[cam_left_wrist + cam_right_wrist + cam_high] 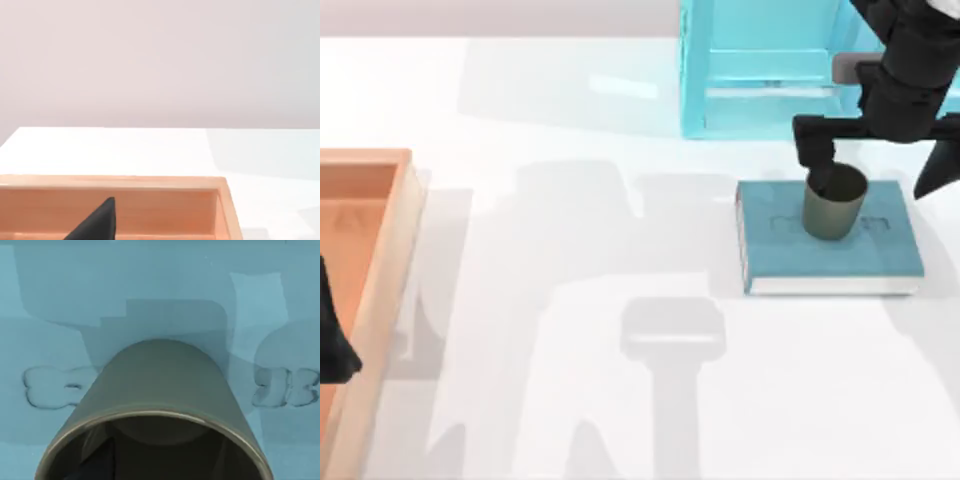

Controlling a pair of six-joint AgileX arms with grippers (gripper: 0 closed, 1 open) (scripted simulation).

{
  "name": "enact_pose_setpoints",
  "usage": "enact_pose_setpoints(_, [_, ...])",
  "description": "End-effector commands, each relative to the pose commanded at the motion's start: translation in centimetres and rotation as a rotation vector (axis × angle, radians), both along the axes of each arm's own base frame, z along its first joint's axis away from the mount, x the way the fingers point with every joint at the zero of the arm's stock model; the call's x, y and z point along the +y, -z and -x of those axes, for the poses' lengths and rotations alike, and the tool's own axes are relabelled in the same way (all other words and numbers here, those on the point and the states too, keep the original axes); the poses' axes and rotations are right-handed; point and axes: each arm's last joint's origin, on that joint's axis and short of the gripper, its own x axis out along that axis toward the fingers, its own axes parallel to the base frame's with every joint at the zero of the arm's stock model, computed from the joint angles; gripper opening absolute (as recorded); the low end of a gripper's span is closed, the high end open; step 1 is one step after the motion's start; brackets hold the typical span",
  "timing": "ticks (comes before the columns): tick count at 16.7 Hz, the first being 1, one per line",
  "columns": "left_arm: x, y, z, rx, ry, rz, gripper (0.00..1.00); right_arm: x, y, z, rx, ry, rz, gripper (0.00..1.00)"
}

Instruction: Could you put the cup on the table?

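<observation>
Cup (834, 203): olive-brown, handleless cylinder, dark inside, upright on teal book (830, 256) at table's (620, 380) 3 o'clock. Right gripper (875, 160) spread around its rim, one finger inside. Left gripper (332, 340) parked over wooden tray (380, 260), 9 o'clock; cannot tell its state.

The wooden tray (365, 260) runs off the counter's left edge, its near side cut away. The pale blue rack (760, 70) is cropped at the rear edge. The right tool (875, 165) covers part of the cup (833, 205) rim; whether it grips cannot be told.
</observation>
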Motion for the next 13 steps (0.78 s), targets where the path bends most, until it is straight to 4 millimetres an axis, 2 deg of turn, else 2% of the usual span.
enact_pose_setpoints(3, [0.0, 0.0, 0.0, 0.0, 0.0, 0.0, 1.0, -0.02, 1.61, 0.25, -0.005, 0.0, -0.001, 1.0])
enact_pose_setpoints(7, [0.0, 0.0, 0.0, 0.0, 0.0, 0.0, 1.0, -0.02, 1.68, 0.26, -0.005, 0.0, -0.001, 1.0])
enact_pose_setpoints(13, [0.0, 0.0, 0.0, 0.0, 0.0, 0.0, 1.0, -0.02, 1.68, 0.26, -0.005, 0.0, -0.001, 0.55])
